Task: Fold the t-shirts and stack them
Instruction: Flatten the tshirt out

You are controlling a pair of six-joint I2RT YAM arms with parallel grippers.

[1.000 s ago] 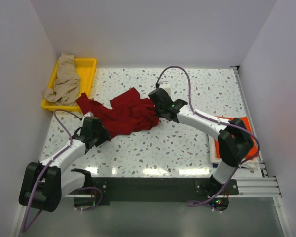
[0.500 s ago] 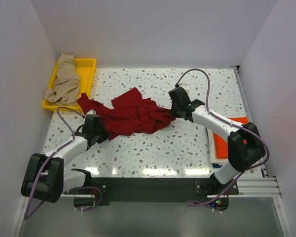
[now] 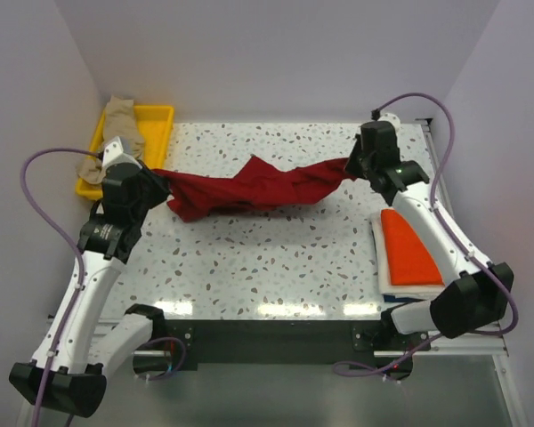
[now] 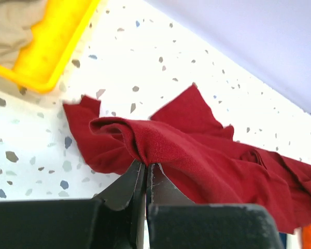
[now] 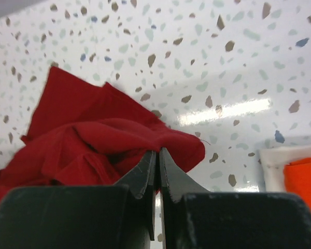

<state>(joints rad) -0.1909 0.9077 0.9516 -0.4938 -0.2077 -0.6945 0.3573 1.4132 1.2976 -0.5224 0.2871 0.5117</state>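
Note:
The dark red t-shirt point(image 3: 258, 185) hangs stretched above the speckled table between both arms. My left gripper point(image 3: 154, 181) is shut on its left end; in the left wrist view the cloth point(image 4: 197, 150) is pinched at the tips point(image 4: 145, 165). My right gripper point(image 3: 351, 166) is shut on the right end, where the red cloth point(image 5: 93, 140) bunches at the tips point(image 5: 158, 151). A folded orange t-shirt point(image 3: 412, 249) lies on a white one point(image 3: 380, 258) at the right edge. The tan-beige t-shirt point(image 3: 120, 124) lies crumpled in the yellow tray.
The yellow plastic tray point(image 3: 156, 124) stands at the back left corner, against the left wall. White walls close in the table at the left, back and right. The black rail point(image 3: 267, 334) with the arm bases runs along the near edge.
Both arms have lifted and swung outward, pulling the dark red t-shirt off the table into a stretched band. My left gripper has shut on its left end.

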